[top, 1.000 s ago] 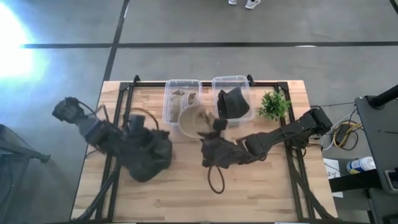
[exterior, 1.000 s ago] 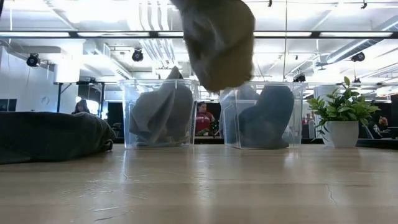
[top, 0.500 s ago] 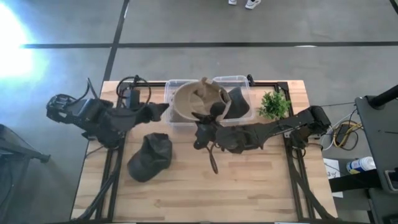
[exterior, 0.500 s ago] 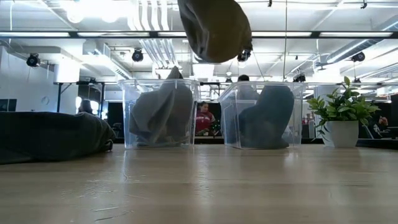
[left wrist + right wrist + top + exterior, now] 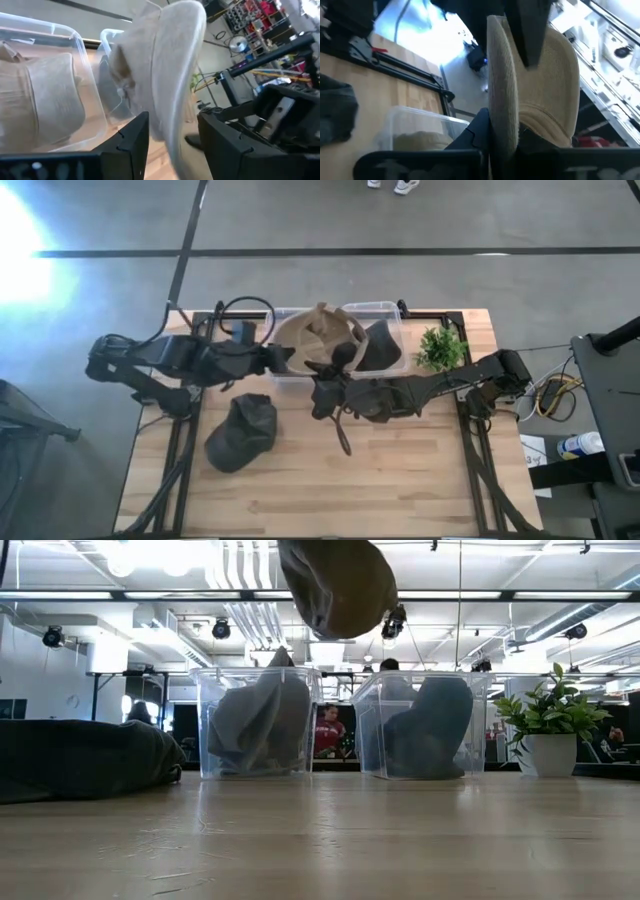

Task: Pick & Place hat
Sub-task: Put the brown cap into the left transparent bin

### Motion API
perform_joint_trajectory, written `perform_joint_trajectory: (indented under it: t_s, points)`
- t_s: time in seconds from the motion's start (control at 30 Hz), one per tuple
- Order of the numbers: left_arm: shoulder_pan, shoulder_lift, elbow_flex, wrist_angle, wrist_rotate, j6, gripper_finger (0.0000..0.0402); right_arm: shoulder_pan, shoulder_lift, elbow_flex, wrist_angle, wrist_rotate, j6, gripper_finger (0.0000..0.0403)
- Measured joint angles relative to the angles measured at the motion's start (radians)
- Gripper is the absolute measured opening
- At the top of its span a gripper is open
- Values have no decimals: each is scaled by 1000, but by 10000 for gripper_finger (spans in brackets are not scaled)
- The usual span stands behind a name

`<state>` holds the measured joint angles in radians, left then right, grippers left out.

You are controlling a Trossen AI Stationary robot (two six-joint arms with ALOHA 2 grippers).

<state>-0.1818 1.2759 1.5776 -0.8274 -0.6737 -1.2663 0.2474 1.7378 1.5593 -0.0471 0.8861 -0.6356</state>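
Table (image 5: 400,480): wooden top; the two bins, the plant and the dark hat lie where they did a second ago.
Left arm (image 5: 160,360): has swung off the dark hat and now reaches toward the tan hat.
Right arm (image 5: 440,388): has lifted the tan hat a little higher above the bins.
Left bin (image 5: 272,320): clear, at the back edge, holding beige cloth.
Right bin (image 5: 385,310): clear, beside the left bin, with a dark hat inside.
Dark hat (image 5: 242,432): on the table by the left side, uncovered and untouched.
Tan hat (image 5: 320,340): held aloft over the left bin, brim upright.
Plant (image 5: 440,348): beside the right bin.
Left gripper (image 5: 172,145): fingers apart, the tan hat's brim between them; contact unclear.
Right gripper (image 5: 502,135): clamped on the tan hat's brim.
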Motion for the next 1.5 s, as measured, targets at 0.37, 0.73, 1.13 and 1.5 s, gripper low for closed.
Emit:
perform_joint_trajectory:
  t_s: [0.37, 0.73, 1.13, 1.5]
  points:
    - [12, 24, -1, 0, 13, 29, 16, 1, 1, -2, -3, -21, 15, 21]
    - [29, -20, 146, -460, -148, 56, 5, 2, -3, -3, -100, -24, 208, 120]
    - [149, 95, 239, -746, -129, 154, 5, 1, -12, -6, -598, -11, 749, 159]
    - [275, 350, 240, -741, 21, 352, 5, 32, -17, -17, -880, -9, 1142, 160]
